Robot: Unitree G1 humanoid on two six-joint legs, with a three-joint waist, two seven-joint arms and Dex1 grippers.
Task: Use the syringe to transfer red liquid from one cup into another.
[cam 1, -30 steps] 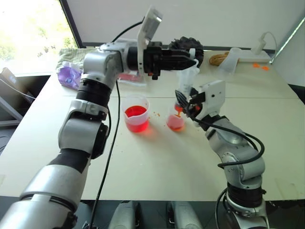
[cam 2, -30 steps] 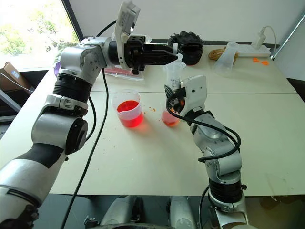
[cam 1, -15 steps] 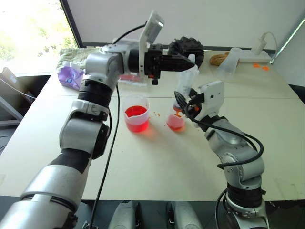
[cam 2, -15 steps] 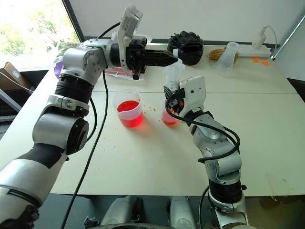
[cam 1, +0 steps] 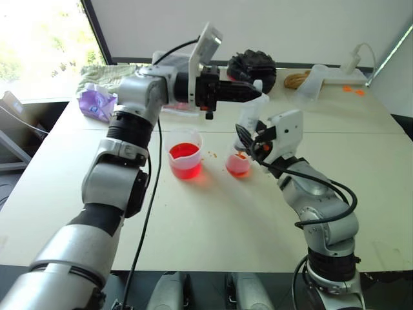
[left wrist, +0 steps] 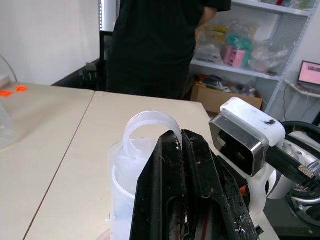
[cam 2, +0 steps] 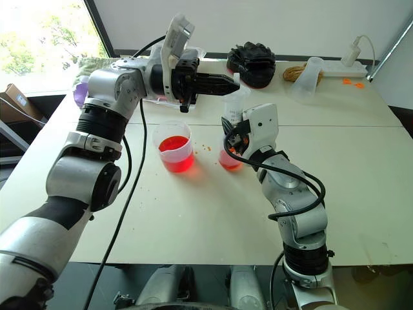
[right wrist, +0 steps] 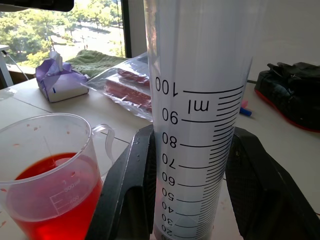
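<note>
My right gripper (cam 1: pixel 249 137) is shut on the barrel of the clear syringe (right wrist: pixel 200 100) and holds it upright. The syringe's orange tip (cam 1: pixel 241 150) hangs over the smaller cup (cam 1: pixel 238 165), which holds a little red liquid. My left gripper (cam 1: pixel 257 92) lies level with its fingers (left wrist: pixel 172 170) shut. Its tips are at the plunger's ring (left wrist: pixel 148 122) on top of the syringe; whether they pinch the ring I cannot tell. To the left stands the larger beaker (cam 1: pixel 184 153) with red liquid (right wrist: pixel 50 200) in it.
At the table's back lie a black bag (cam 2: pixel 251 59), a plastic bag (right wrist: pixel 127 85) of red items, a purple tissue pack (cam 1: pixel 95 103), a tipped clear cup (cam 2: pixel 308 76) and a power strip (cam 2: pixel 342 70). A person in black (left wrist: pixel 155 45) stands beyond the table's right side.
The left gripper's fingers have closed fully and sunk slightly at the top of the syringe. The right gripper and both cups have kept still.
</note>
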